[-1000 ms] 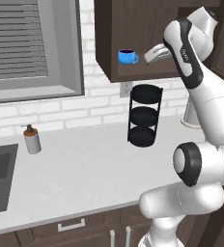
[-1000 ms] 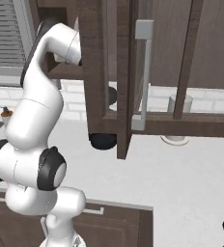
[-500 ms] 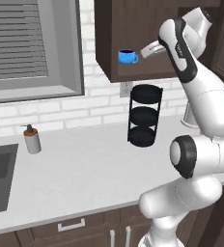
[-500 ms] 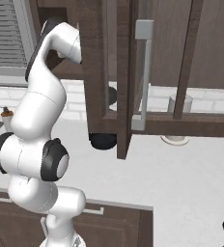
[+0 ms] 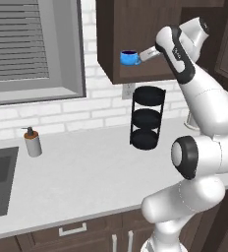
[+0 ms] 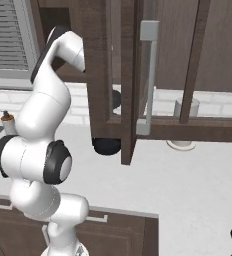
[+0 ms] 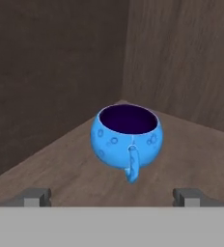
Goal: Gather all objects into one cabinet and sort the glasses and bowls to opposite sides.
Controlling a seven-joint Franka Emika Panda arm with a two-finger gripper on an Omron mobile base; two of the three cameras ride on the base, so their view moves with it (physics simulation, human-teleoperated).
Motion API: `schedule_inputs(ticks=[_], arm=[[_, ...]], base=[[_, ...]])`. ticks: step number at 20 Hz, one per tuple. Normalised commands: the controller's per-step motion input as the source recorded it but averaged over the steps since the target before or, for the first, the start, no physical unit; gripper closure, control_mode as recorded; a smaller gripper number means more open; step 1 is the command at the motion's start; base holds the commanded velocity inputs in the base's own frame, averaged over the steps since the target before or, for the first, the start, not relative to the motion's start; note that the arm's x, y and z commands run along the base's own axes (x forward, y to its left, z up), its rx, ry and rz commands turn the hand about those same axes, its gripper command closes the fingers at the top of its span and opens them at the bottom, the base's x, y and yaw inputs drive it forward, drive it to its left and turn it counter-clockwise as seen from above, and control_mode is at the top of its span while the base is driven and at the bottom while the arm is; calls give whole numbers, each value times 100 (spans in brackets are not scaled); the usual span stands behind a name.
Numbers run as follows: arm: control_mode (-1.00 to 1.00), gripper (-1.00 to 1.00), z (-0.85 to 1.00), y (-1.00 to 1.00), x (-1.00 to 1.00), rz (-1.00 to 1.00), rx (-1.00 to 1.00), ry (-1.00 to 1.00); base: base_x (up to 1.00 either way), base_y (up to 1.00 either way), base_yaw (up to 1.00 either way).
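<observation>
Standing upright on the cabinet shelf, a blue mug faces the gripper, jaws spread wide, apparently not touching it.

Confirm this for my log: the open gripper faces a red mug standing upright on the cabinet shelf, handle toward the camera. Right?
Not quite: the mug is bright blue with a dark inside, not red, as the hand view shows. The rest holds: it stands upright on the cabinet shelf, handle toward the camera, and the gripper is open with its fingertips apart and short of the mug.
</observation>
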Motion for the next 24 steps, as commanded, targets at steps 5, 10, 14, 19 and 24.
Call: schedule_inputs(ticks=[5, 10, 14, 19, 24], arm=[[-100, -100, 0, 0, 34, 0, 0, 3], [-100, -100, -4, 0, 31, 0, 0, 4], [-100, -100, -12, 0, 25, 0, 0, 0], [-100, -100, -8, 0, 14, 0, 0, 0], [-100, -100, 0, 0, 0, 0, 0, -2]], base=[[0, 0, 0], [0, 0, 0], [0, 0, 0], [0, 0, 0], [0, 0, 0]])
